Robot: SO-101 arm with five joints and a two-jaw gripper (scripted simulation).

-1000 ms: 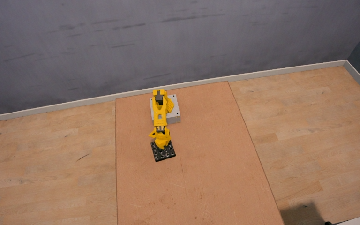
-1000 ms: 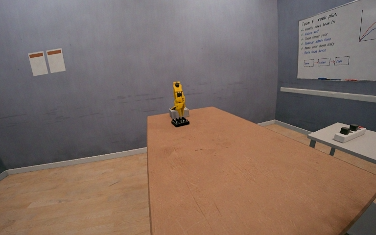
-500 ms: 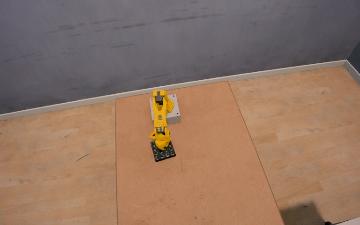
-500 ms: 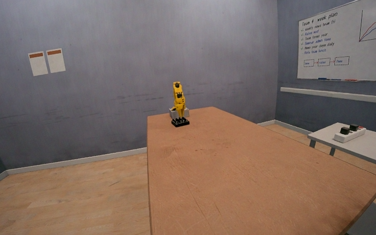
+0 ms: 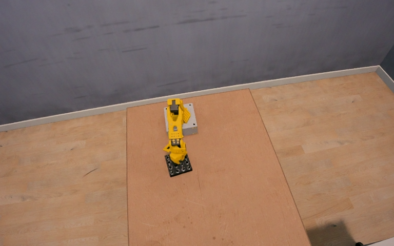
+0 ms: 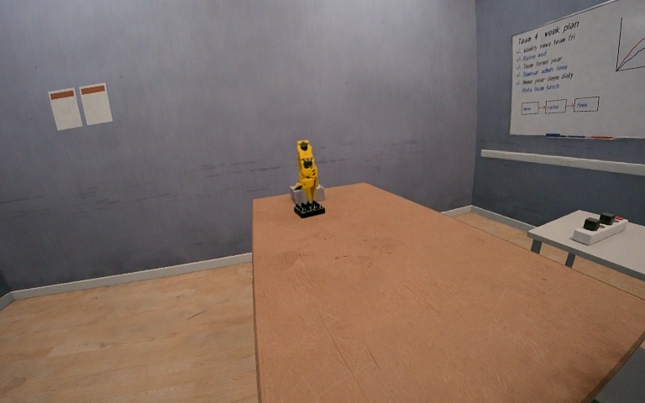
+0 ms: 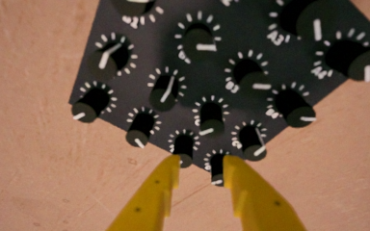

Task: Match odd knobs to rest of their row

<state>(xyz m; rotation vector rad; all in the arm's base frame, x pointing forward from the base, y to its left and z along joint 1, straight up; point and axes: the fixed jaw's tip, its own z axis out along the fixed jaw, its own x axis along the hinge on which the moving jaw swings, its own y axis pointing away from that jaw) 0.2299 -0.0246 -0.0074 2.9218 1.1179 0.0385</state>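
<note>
Black box [image 5: 180, 173] [image 6: 311, 214] [image 7: 159, 53] on counter [image 5: 217, 173] [image 6: 404, 285] [image 7: 39, 168] | knobs [image 5: 177, 170] [image 6: 315, 207] [image 7: 140, 135] on box: likely light, slippery; pinch both sides, twist | tool [image 5: 177, 163] [image 6: 311, 201] [image 7: 201, 159] above box: open, holding nothing

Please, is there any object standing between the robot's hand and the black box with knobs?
Nothing visible stands between the yellow plastic hand and the black rectangular knob box; the fingertips are right over it.
</note>
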